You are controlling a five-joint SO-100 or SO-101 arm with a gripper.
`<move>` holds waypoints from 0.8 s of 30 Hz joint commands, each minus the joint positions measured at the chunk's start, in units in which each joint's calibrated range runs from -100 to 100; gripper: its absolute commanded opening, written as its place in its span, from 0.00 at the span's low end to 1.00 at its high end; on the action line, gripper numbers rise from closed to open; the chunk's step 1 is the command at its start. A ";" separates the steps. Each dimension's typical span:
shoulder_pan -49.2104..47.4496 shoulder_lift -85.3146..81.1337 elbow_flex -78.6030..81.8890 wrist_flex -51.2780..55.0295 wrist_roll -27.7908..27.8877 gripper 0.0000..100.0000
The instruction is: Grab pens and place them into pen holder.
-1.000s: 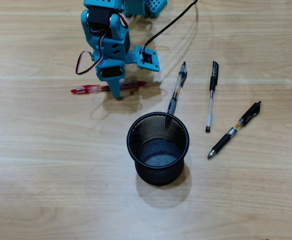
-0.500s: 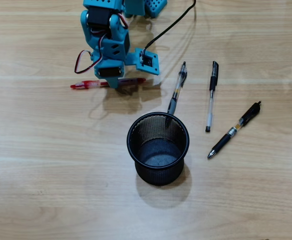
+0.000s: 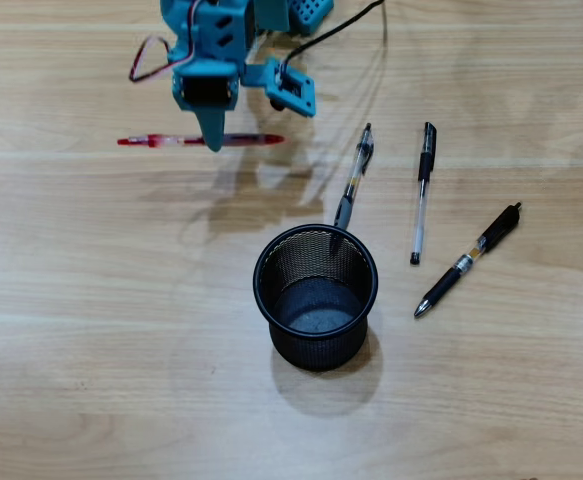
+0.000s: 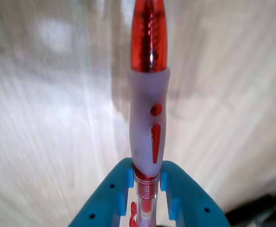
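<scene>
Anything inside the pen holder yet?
No pens: the pen holder shows only its bare mesh bottom in the overhead view. The near inner wall is hidden by the rim. The hand holds the red pen.

Item, as we record it: table (image 3: 91, 330), light wood-grain surface with long horizontal boards in the overhead view; we note soft shadows lying on it; in the wrist view the same pale grain (image 4: 48, 142) appears blurred; black cable (image 3: 336, 35) curving across the upper edge.

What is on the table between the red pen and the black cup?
Nothing: the overhead view shows bare wood between the red pen and the pen holder.
</scene>
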 commanded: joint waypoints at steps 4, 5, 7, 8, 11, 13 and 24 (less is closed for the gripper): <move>-1.87 -9.55 -2.49 0.46 -2.70 0.02; -2.60 -9.97 -3.03 0.37 -3.43 0.02; -4.16 -10.40 -5.12 -1.27 -5.31 0.02; -5.16 -10.57 -6.20 -3.18 -6.47 0.02; -8.73 -10.65 -9.19 -10.83 -10.18 0.02; -10.93 -10.65 -10.09 -16.85 -12.80 0.02; -16.96 -9.97 -9.64 -45.64 -26.31 0.02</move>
